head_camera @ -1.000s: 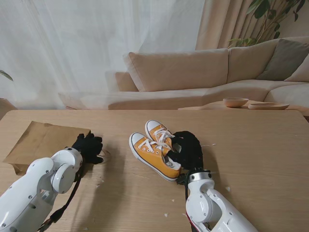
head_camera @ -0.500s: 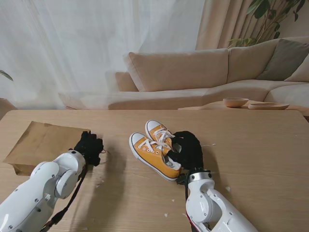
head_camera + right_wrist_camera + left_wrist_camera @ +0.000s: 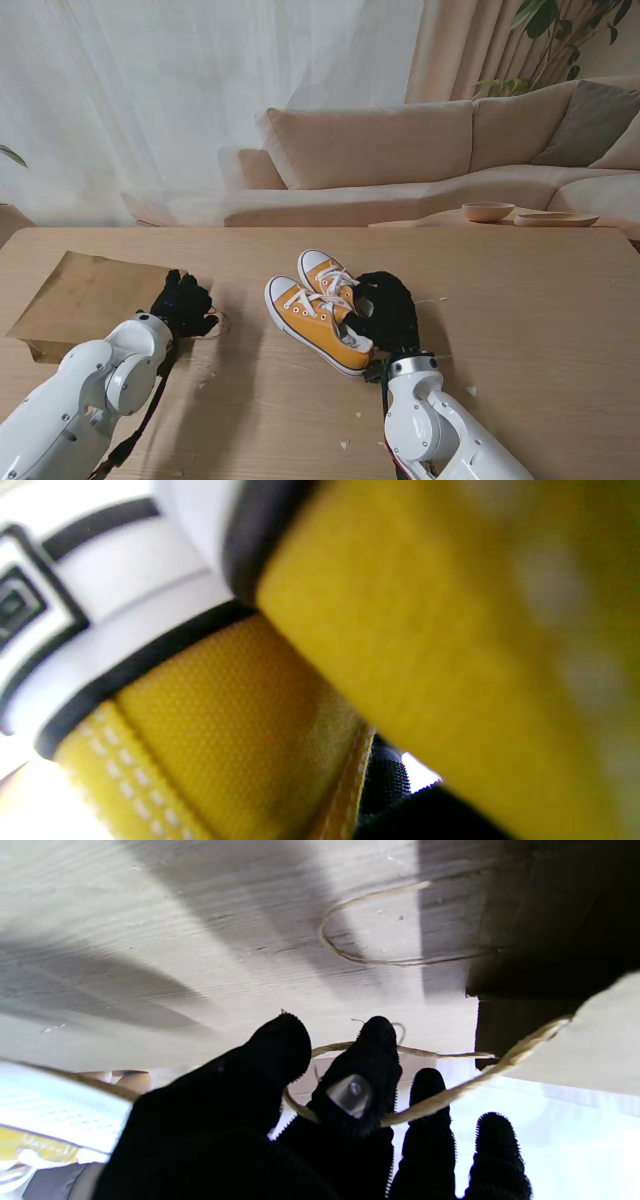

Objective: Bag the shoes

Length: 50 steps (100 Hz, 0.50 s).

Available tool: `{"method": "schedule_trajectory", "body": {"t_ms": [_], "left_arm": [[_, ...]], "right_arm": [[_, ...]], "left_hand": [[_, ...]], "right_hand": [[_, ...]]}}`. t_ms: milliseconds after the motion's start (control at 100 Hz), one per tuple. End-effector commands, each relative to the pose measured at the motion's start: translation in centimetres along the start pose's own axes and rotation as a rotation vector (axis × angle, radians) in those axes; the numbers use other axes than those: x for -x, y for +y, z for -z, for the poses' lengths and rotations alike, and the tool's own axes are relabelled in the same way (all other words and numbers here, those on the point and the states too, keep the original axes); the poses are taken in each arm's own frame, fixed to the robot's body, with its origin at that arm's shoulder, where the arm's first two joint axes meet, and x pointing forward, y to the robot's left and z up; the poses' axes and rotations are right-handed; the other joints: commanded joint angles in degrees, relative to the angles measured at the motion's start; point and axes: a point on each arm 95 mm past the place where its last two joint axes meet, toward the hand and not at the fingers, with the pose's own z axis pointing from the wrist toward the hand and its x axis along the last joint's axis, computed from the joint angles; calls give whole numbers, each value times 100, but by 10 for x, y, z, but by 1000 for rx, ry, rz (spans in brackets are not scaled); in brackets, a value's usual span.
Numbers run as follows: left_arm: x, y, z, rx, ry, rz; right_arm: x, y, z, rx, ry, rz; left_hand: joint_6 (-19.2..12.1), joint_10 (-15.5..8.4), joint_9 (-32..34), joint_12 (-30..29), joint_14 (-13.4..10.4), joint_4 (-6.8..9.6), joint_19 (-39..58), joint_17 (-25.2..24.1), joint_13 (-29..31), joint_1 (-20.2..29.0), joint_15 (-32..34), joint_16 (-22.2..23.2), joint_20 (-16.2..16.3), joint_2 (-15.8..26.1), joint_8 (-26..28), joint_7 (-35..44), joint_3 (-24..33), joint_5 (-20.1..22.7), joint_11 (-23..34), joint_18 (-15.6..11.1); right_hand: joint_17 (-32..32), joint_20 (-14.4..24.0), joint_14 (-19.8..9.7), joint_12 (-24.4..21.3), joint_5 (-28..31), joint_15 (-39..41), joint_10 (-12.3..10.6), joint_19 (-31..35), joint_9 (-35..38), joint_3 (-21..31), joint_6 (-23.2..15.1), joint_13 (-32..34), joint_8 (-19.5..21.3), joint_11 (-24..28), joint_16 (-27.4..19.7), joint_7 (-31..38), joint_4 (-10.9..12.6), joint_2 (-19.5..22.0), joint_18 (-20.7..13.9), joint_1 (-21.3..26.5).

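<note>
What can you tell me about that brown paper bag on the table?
The brown paper bag lies flat on the wooden table, at the left side, its mouth toward the shoes. It looks like creased kraft paper with thin twine handles. One loop rests on the table; the other runs across the fingers of the left robot hand, which sits at the bag's opening. Whether it is properly gripped is unclear.

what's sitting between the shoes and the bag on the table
Only the left robot hand, at the paper bag's near edge with a twine handle across its fingers. Otherwise bare table lies between the bag and the yellow shoes held by the right robot hand.
</note>
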Motion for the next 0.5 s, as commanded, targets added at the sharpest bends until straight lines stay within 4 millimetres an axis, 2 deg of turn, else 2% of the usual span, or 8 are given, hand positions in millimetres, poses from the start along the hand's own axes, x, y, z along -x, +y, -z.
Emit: {"method": "schedule_trajectory", "body": {"t_ms": [0,140,270,490], "left_arm": [[-3,-2,3,7,20,25],[-3,-6,9,-7,83,92],[-2,-11,16,-40,146,139],[-7,-20,29,-55,216,214]], "right_arm": [[-16,-1,-5,-5,41,-33],[-20,-7,-6,-38,73,-26],[-21,-13,-7,-68,94,-16],[-19,-16,-2,-100,98,-10]], "left_hand": [[567,149,-165,-70,58,168,-122,-75,-234,-44,-114,-47,-153,332,240,-70,-205,34,219,-23],[610,158,-272,-1,19,212,-113,-64,-244,42,-219,-10,-258,310,362,-308,-378,-97,283,-43],[616,157,-128,283,60,133,197,-155,-248,172,-31,233,214,24,659,-716,-277,86,291,-9],[616,214,-46,449,113,109,188,-157,-259,218,162,295,388,-47,921,-975,-245,239,336,5]], "right_hand": [[5,66,-135,-26,555,-45,-66,20,-115,785,-1986,-59,285,-80,-4,239,511,1001,-88,459],[13,66,-141,-30,543,-44,-61,21,-118,774,-2018,-42,286,-90,-4,227,512,1019,-78,446],[24,65,-138,-32,538,-41,-57,22,-124,765,-2019,-34,290,-97,-3,221,516,1033,-74,436],[23,64,-139,-30,512,-51,-56,20,-140,745,-2019,-25,315,-94,-6,218,528,1051,-83,439]]}}
